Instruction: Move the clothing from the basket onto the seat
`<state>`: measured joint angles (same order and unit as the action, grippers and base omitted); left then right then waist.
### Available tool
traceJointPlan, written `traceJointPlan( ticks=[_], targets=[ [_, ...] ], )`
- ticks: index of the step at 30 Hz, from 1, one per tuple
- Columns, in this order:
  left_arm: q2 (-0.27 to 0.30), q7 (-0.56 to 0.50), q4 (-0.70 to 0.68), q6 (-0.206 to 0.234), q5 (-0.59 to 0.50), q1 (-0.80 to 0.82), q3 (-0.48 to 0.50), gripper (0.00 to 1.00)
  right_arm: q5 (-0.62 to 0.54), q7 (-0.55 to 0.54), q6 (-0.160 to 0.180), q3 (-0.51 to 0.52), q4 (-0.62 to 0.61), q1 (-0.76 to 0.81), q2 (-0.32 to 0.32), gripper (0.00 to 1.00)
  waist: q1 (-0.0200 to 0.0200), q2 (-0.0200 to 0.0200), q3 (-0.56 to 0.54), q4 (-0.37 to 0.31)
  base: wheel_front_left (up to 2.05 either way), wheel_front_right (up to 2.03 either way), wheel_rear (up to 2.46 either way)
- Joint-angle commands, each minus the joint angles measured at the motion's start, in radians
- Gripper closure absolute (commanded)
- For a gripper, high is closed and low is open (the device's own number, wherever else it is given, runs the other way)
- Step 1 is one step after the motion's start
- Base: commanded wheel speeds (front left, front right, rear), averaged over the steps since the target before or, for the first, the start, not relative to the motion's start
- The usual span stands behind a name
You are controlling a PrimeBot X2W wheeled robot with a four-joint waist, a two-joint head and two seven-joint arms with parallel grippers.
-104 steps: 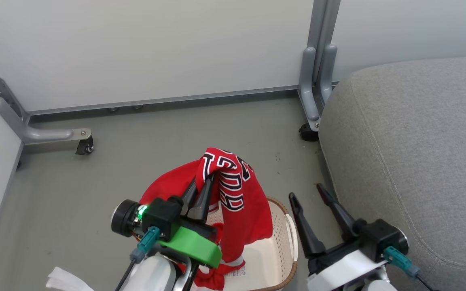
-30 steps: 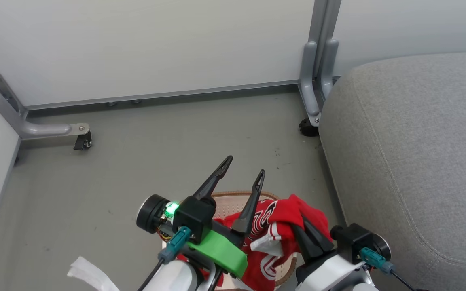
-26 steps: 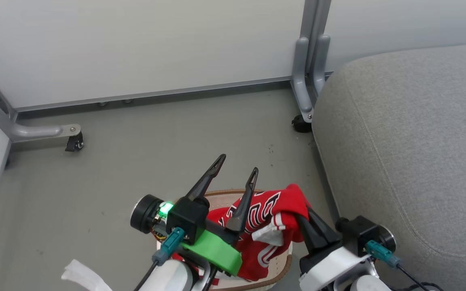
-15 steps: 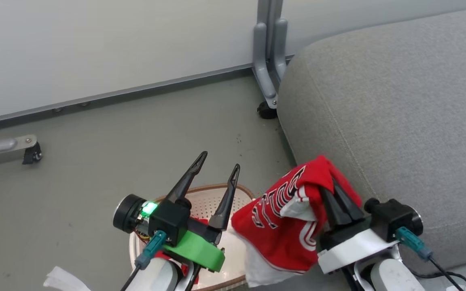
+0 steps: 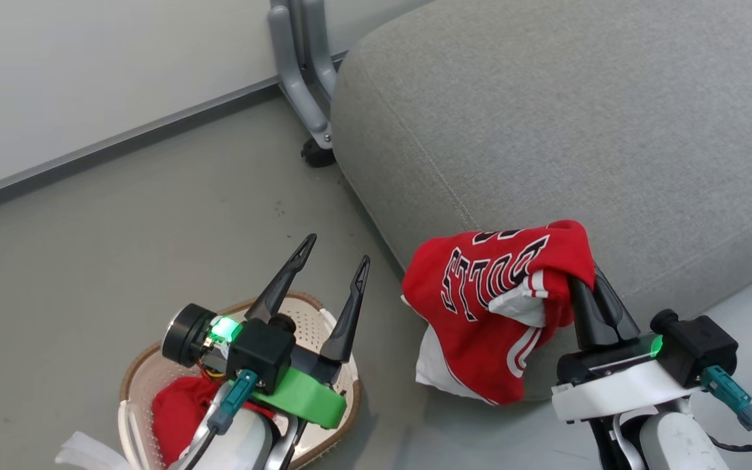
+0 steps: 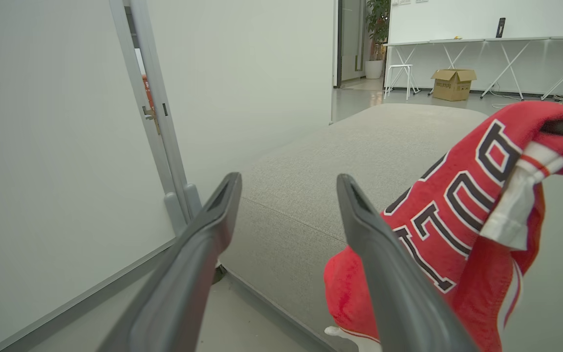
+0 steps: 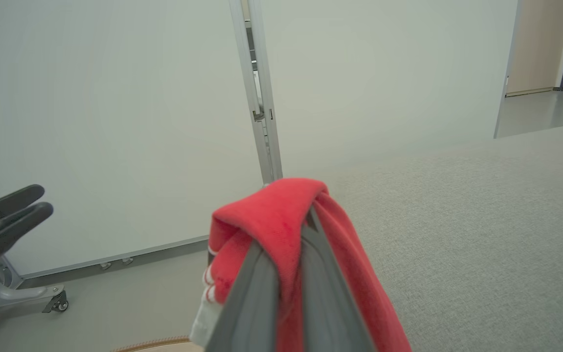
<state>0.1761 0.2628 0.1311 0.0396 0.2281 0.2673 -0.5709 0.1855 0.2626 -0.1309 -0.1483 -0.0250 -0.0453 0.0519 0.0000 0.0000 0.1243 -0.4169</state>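
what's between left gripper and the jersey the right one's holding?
Nothing: in the head view, only bare floor separates the open left gripper from the jersey pinched by the right gripper.

Head view looks down on the seat (image 5: pixel 546 98); both wrist views, seemingly level, share it.

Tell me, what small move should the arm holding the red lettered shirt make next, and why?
Probably carry it a little forward over the large grey woven-fabric seat before opening. The right gripper is shut on the soft red garment with black white-outlined letters, which hangs at the seat's near edge, its lower part dangling off the top.
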Motion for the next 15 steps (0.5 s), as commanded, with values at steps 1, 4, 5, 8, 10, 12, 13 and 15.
traceJointPlan(
  ticks=[1,4,5,8,10,12,13,15],
  targets=[
    [0.011,0.002,-0.004,-0.006,-0.015,0.020,0.006,0.00,0.014,0.003,0.000,0.008,-0.013,-0.002,-0.001,1.00,0.0000,0.0000,0.066,-0.089,0.00,0.00,0.00],
    [0.012,0.002,-0.005,-0.012,-0.033,0.030,0.005,0.00,0.033,0.003,0.000,0.025,-0.027,-0.010,-0.002,1.00,0.0000,0.0000,0.089,-0.102,0.00,0.00,0.00],
    [0.012,0.002,-0.005,-0.015,-0.036,0.037,0.005,0.00,0.053,0.003,0.000,0.034,-0.027,-0.011,-0.001,1.00,0.0000,0.0000,0.098,-0.103,0.00,0.00,0.00],
    [0.014,0.002,-0.010,-0.025,-0.058,0.057,-0.002,0.00,0.081,0.003,0.000,0.055,-0.035,-0.029,-0.001,1.00,0.0000,0.0000,0.128,-0.093,0.00,0.00,0.00],
    [0.015,0.002,-0.016,-0.032,-0.073,0.069,-0.007,0.00,0.085,0.003,0.000,0.069,-0.041,-0.052,-0.001,1.00,0.0000,0.0000,0.155,-0.079,0.00,0.00,0.00],
    [0.016,0.001,-0.018,-0.038,-0.085,0.080,-0.013,0.00,0.098,0.003,0.000,0.095,-0.050,-0.088,-0.001,1.00,0.0000,0.0000,0.187,-0.061,0.00,0.00,0.00],
    [0.016,0.002,-0.019,-0.045,-0.091,0.085,-0.021,0.00,0.101,0.003,0.000,0.115,-0.054,-0.114,-0.001,1.00,0.0000,0.0000,0.205,-0.047,0.00,0.00,0.00],
    [0.017,0.001,-0.027,-0.056,-0.100,0.102,-0.033,0.00,0.094,0.003,0.000,0.148,-0.062,-0.173,-0.001,1.00,0.0000,0.0000,0.241,-0.022,0.00,0.00,0.00]
  ],
)
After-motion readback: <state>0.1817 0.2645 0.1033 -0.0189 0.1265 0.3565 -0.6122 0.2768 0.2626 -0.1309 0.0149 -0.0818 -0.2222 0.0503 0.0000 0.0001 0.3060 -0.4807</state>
